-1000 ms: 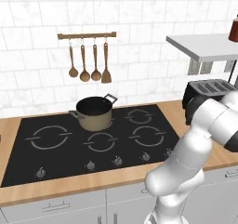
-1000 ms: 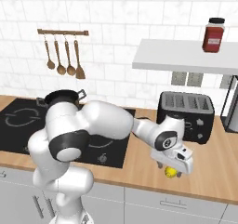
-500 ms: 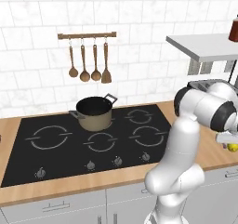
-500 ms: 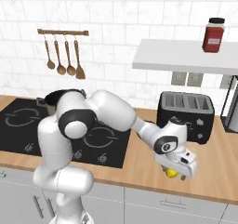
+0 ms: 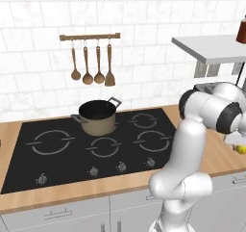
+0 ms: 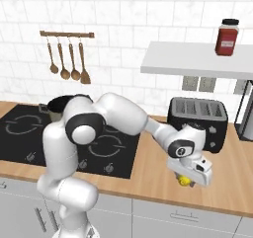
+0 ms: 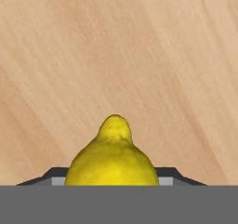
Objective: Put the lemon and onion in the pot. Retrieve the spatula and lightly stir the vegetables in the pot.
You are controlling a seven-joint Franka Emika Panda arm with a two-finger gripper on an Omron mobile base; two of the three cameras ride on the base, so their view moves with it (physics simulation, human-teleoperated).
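Observation:
The yellow lemon lies on the wooden counter right of the cooktop, also seen as a small yellow spot under the hand. My gripper reaches down over it, and its fingertips press the lemon's two sides in the hand view, so it is shut on the lemon. The tan pot stands on the back middle burner, its dark inside showing nothing. The onion is out of view, and the spatula hangs on the wall rack.
A black cooktop fills the counter's left part. Copper spoons hang from a wall rack above the pot. A black toaster stands behind the hand, under a shelf with a red jar.
The arm has swung its elbow over and the hand has settled lower onto the lemon. The fingers have closed in from wide open onto its sides.

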